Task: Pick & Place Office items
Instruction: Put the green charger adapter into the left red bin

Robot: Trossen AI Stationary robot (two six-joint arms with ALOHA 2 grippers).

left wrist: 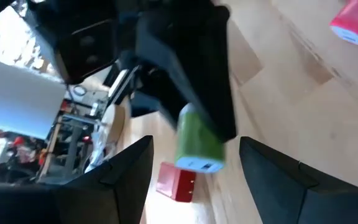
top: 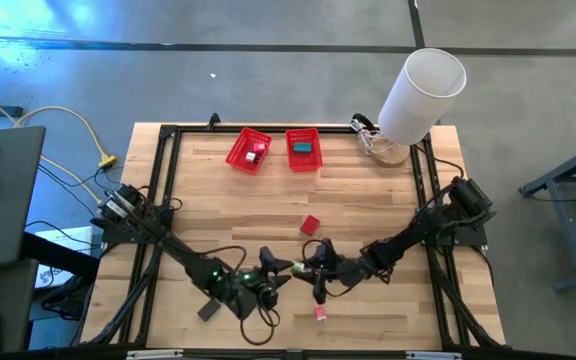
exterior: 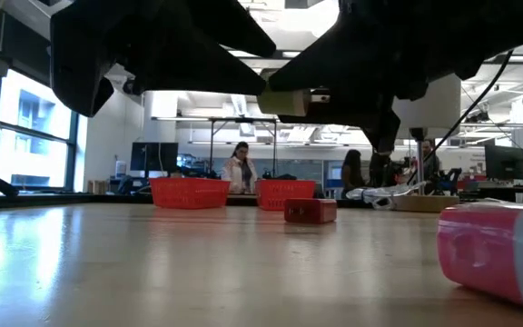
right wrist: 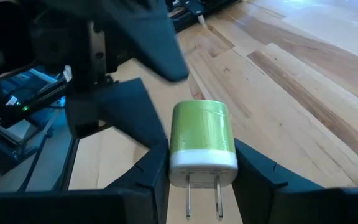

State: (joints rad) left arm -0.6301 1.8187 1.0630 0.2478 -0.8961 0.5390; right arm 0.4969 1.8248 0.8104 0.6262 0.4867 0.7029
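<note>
A green charger plug [right wrist: 201, 134] with a white pronged end hangs above the table's near middle, with my right gripper [right wrist: 202, 167] shut on it. My left gripper [top: 276, 270] faces it from the left. It stands open, its fingers [left wrist: 126, 168] apart and just short of the plug's far end [left wrist: 199, 149]. A red block [top: 311, 225] lies flat a little farther back. A pink piece [top: 321, 313] and a dark grey piece [top: 208, 310] lie near the front edge. Two red mesh baskets [top: 249, 150] [top: 304, 150] stand at the far edge with small items inside. My right gripper pinches the plug's two opposite sides at its white pronged end [right wrist: 202, 160] between its two fingers. The fingers come from the table's right, slanting a little downward, and lie along the plug. The prongs point back toward the wrist and the green body sticks out ahead. The plug is clear of the table.
A big white cylinder [top: 423, 90] stands tilted at the far right corner over a clear object [top: 383, 150]. A black frame [top: 163, 180] runs along the table's sides. Bare wood lies between the baskets and the arms. People show in the room behind the table.
</note>
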